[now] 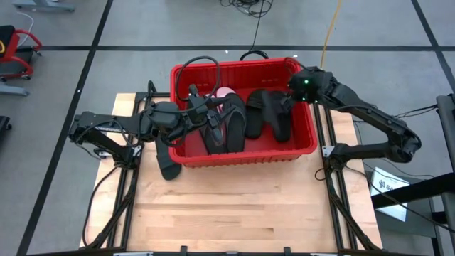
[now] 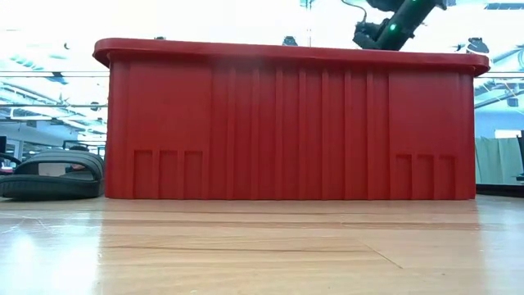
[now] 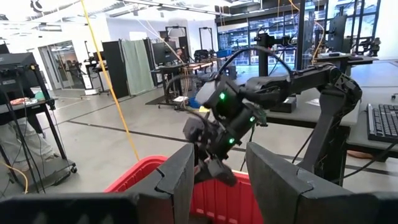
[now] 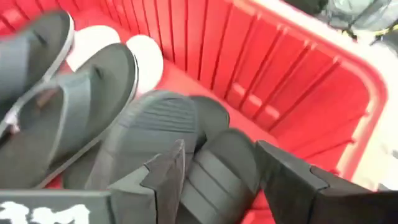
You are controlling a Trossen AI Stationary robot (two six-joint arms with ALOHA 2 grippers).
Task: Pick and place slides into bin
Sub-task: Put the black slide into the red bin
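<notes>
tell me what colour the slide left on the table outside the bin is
Black. The slide lies on the table beside the red bin; the high view shows it best.

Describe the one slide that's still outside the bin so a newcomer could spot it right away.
Find the red bin on the wooden table. Just off its front-left corner lies a black slide, flat on the wood. Every other slide sits inside the bin.

Light: we see bright, even light from above; the low view has white glare across the ceiling.
Shadows: soft and small beside the bin on the table.
Blur: in the right wrist view the slides look smeared and fuzzy.
Near parts: the table's front edge in the low view is out of focus.
Windows: bright glass in the left wrist view.
</notes>
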